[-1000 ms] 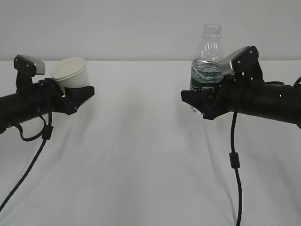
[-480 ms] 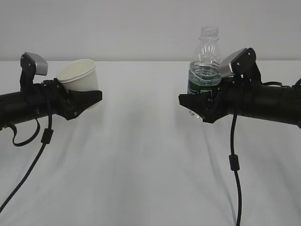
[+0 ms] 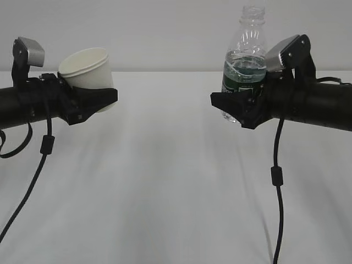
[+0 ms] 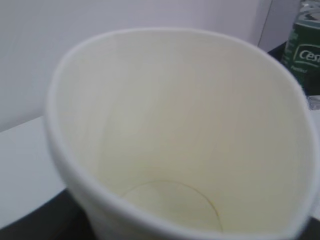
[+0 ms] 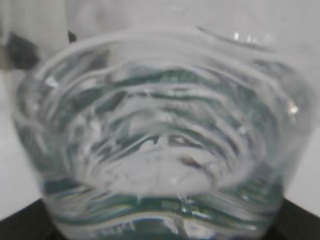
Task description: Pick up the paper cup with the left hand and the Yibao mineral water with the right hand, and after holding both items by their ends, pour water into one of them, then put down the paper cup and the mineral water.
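Both hands have risen: left hand (image 3: pixel 102 102) grips paper cup (image 3: pixel 87 69), right hand (image 3: pixel 231 110) grips Yibao mineral water (image 3: pixel 245 60); pouring comes next.

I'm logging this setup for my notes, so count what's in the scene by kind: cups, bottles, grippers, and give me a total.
Paper cups: 1, the paper cup, held in the left gripper
Water bottles: 1, the bottle, held in the right gripper
Grippers: 2
Total: 4
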{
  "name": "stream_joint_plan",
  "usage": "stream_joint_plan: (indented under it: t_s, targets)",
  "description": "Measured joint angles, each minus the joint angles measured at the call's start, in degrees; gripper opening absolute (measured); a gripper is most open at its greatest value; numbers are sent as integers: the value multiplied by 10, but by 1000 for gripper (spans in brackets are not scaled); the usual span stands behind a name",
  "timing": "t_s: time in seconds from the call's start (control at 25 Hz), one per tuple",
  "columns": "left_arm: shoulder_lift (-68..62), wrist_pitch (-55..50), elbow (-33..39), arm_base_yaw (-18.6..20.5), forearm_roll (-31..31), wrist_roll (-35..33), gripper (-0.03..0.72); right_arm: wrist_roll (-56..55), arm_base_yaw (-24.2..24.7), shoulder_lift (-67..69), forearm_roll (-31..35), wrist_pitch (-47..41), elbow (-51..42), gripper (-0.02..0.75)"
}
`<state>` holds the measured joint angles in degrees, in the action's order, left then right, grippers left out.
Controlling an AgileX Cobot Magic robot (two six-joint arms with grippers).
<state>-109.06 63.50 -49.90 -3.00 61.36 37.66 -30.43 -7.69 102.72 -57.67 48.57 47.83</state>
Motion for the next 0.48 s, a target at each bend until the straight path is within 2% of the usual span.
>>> stream_joint_plan:
  t_s: [0.48]
  targets:
    - [75,-20,1,0,73,74,449,-69,0,-79,-57,-18,0,496]
